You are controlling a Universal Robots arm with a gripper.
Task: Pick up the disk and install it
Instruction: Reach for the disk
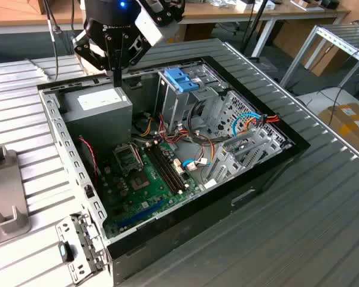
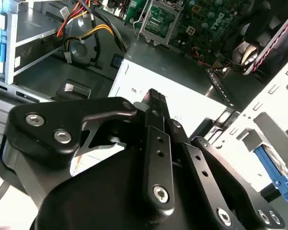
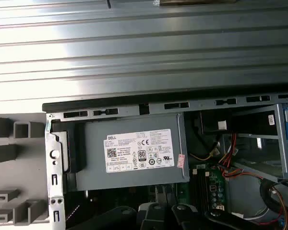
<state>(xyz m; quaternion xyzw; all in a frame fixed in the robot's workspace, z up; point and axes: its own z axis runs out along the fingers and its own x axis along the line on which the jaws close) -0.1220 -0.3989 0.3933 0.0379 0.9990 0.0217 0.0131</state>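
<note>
One tool (image 1: 116, 82), jaws together, nothing held, hangs just above grey power supply (image 1: 102, 106) inside open computer case (image 1: 61, 139).

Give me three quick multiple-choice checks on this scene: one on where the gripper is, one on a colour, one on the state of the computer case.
1. The gripper hangs above:
A the grey power supply
B the green board
C the table outside the case

2. The latch on top of the metal cage is:
A red
B blue
C yellow

3. The computer case is:
A closed
B lying open
C standing upright

Answers:
1 A, its tip sits over the labelled grey box.
2 B, it is bright blue plastic.
3 B, the cables inside lie exposed.
</note>
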